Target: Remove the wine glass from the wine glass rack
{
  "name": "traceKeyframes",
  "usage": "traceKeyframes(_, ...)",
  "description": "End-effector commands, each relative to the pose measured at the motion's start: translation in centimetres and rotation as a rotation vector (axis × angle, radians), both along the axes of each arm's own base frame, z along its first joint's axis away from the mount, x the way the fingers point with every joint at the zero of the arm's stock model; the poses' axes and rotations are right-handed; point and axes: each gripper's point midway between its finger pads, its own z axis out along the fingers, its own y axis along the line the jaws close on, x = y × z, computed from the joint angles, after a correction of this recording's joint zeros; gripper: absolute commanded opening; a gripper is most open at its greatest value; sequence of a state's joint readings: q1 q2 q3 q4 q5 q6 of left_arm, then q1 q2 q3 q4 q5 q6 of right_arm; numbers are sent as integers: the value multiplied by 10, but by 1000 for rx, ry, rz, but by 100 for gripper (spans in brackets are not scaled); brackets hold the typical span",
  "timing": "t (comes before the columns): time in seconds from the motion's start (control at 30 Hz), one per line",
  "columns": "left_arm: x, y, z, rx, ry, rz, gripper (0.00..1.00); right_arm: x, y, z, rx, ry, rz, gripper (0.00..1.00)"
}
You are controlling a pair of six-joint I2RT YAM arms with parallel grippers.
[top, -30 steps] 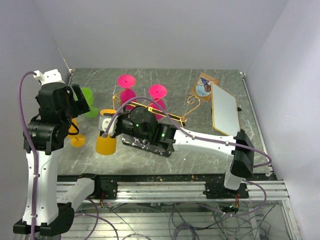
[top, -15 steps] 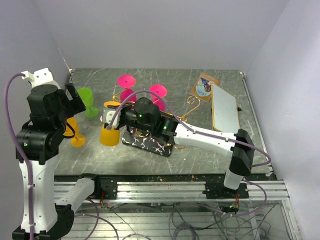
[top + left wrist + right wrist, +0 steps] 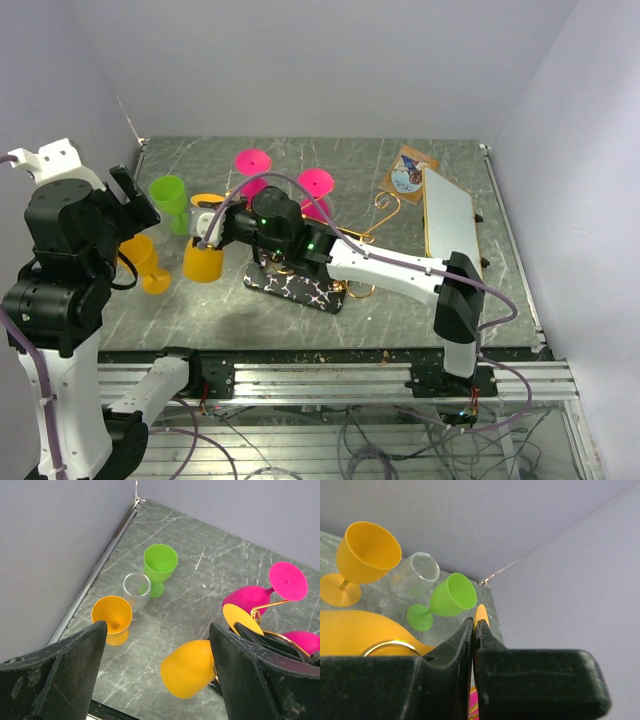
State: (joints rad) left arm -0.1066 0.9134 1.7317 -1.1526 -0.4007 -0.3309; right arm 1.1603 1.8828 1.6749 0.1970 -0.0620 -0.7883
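The wine glass rack (image 3: 300, 289) has a black white-patterned base and gold wire arms (image 3: 345, 236); two pink glasses (image 3: 316, 183) hang on it. My right gripper (image 3: 216, 216) is shut on the foot of an orange wine glass (image 3: 204, 262), held tilted, bowl down, left of the rack and off its hooks. In the right wrist view the foot's edge (image 3: 481, 615) sits between the closed fingers. In the left wrist view the held glass (image 3: 189, 669) hangs over the table. My left gripper (image 3: 130, 206) is open and empty, raised at the left.
A green glass (image 3: 168, 196), an orange glass (image 3: 141, 259) and a clear glass (image 3: 136, 588) stand near the left wall. A white board (image 3: 447, 219) and a brown packet (image 3: 408, 174) lie at the back right.
My right gripper has carried the orange glass left and farther back, away from the rack. My left arm has drawn back to the left, uncovering more of the green glass.
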Motion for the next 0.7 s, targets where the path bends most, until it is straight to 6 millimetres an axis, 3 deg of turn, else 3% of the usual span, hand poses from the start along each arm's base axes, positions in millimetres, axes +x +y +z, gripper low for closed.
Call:
traceKeyframes(0.0, -11, -1, 9, -29, -24, 0, 93, 3, 12, 28, 99, -8, 14, 0)
traceKeyframes(0.17, -23, -9, 22, -82, -82, -35, 95, 5, 24, 32, 136, 47, 19, 0)
traceKeyframes(0.43, -49, -19, 57, -153, -240, -96, 95, 17, 19, 76, 374, 179, -64, 0)
traceKeyframes(0.57, -68, -25, 83, -188, -366, -142, 97, 17, -2, 106, 501, 251, -112, 0)
traceKeyframes(0.67, -86, -33, 110, -219, -497, -199, 97, 17, -30, 126, 593, 306, -166, 0)
